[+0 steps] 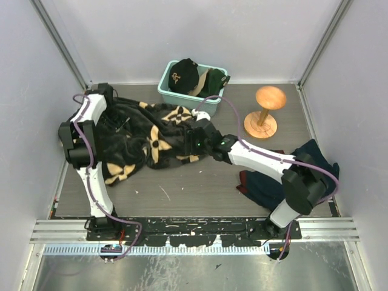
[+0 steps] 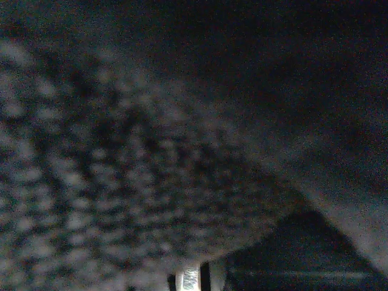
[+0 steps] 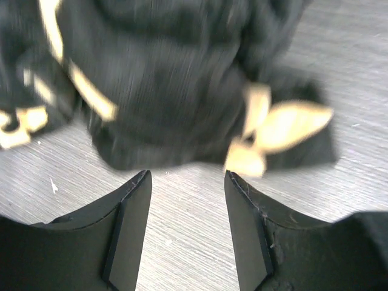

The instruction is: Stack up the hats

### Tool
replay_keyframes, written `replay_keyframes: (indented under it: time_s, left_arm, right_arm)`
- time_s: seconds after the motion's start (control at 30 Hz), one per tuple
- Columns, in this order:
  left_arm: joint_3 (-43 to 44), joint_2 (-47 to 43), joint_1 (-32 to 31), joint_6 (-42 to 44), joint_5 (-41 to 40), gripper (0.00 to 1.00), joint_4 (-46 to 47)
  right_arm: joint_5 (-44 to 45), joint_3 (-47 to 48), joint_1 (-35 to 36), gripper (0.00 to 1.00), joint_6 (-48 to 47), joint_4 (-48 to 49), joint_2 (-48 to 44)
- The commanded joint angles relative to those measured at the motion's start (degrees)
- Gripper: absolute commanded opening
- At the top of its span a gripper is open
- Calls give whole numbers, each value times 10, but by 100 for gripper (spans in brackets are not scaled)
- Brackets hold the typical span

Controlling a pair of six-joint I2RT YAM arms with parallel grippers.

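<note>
The black cap with a tan logo (image 1: 182,75) and the dark green cap (image 1: 213,82) lie in a teal bin (image 1: 165,91) at the back. The pink and tan caps are out of sight. My right gripper (image 1: 195,139) hangs open and empty at the near right edge of the black blanket with tan flower marks (image 1: 142,136). In the right wrist view the gripper (image 3: 187,179) is just short of the blanket (image 3: 170,91), over bare table. My left gripper (image 1: 117,123) is sunk into the blanket's back left part. The left wrist view shows only dark fabric (image 2: 133,182) close up.
A wooden stand (image 1: 265,110) is at the back right. A dark navy cloth (image 1: 294,173) lies crumpled at the right, under my right arm's elbow. Grey walls close in the table on three sides.
</note>
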Motion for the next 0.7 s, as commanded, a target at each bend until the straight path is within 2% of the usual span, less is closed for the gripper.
replay_keyframes:
  time_s: [0.0, 0.2, 0.3, 0.43, 0.5, 0.57, 0.67]
  left_arm:
    - [188, 125, 23, 3, -51, 16, 150]
    - [484, 297, 43, -4, -25, 18, 115]
    - [584, 358, 55, -15, 6, 21, 169]
    - [548, 341, 79, -39, 15, 21, 301]
    - [549, 329, 87, -40, 40, 20, 315]
    - [531, 295, 89, -29, 74, 25, 307]
    - [400, 176, 85, -9, 118, 33, 337]
  right_arm:
    - [3, 35, 29, 57, 11, 16, 54]
    - [10, 77, 55, 57, 24, 23, 126]
    - [19, 58, 59, 58, 33, 36, 113]
    - [31, 51, 59, 58, 23, 45, 91]
    - [36, 51, 59, 58, 19, 46, 80]
    - [37, 49, 59, 58, 16, 55, 69]
    - [42, 55, 59, 58, 9, 52, 55]
